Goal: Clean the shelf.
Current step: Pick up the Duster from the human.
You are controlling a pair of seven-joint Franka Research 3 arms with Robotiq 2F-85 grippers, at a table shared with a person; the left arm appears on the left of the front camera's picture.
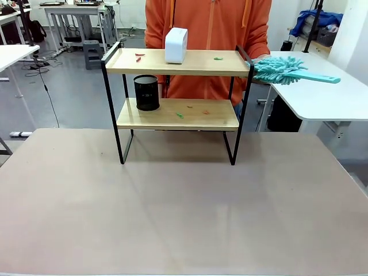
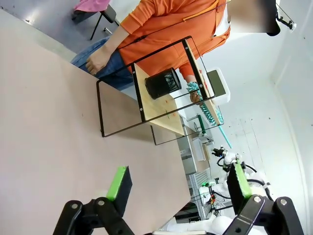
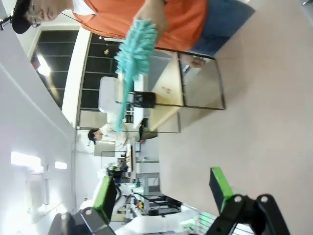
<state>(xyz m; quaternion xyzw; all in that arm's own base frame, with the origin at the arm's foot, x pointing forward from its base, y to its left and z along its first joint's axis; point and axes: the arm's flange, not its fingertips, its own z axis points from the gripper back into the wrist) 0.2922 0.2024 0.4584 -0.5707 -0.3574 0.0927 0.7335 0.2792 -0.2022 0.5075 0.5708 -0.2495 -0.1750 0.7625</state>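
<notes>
i see shelf (image 1: 178, 62) uncleaned: scraps (image 1: 138, 57) on both boards, person's duster (image 1: 282, 70) at top board's end. my left gripper (image 2: 178, 180), right gripper (image 3: 163, 190) both wide apart, empty.

Tiny coloured scraps (image 1: 179, 115) on the shelf (image 1: 201, 63) defy identification.

The left jaws stand wide apart over the tabletop (image 2: 49, 122), green pads (image 2: 119, 182) facing each other with nothing between them. The right jaws gape just as wide, their pads (image 3: 221, 188) bare, gripping nothing.
</notes>
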